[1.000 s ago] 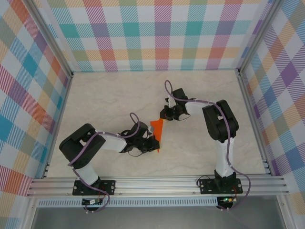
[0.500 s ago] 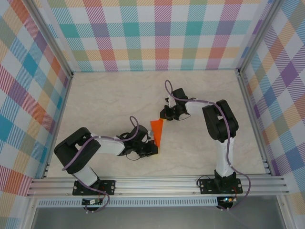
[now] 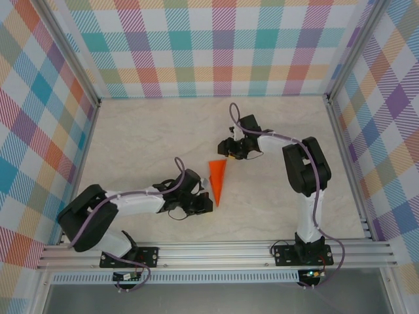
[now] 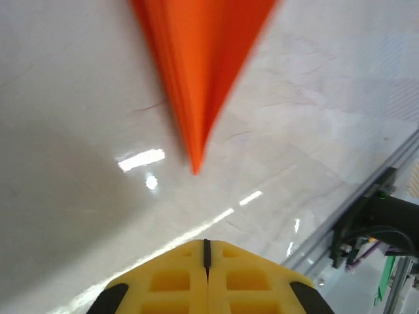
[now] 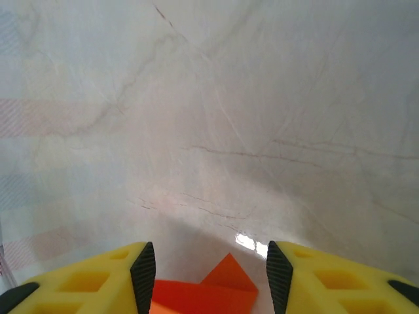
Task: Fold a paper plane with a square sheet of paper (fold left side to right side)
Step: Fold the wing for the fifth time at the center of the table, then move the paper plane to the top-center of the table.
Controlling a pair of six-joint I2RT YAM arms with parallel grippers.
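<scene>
Left arm (image 3: pixel 131 203) lies low, stretched from its base toward the middle, and the left gripper (image 3: pixel 204 203) points right with its yellow pads (image 4: pixel 173 282) pressed tight together. Right arm (image 3: pixel 304 171) stands tall, elbow bent, forearm reaching left. The right gripper (image 3: pixel 226 152) tilts down, its fingers (image 5: pixel 85 281) parted with a clear gap between them.

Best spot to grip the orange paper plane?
Take the paper plane at its wide far end, coming from the far side with the right end effector, whose open jaws frame that edge. The near tip tapers to a point and lies flat, so it probably leaves little to pinch.
</scene>
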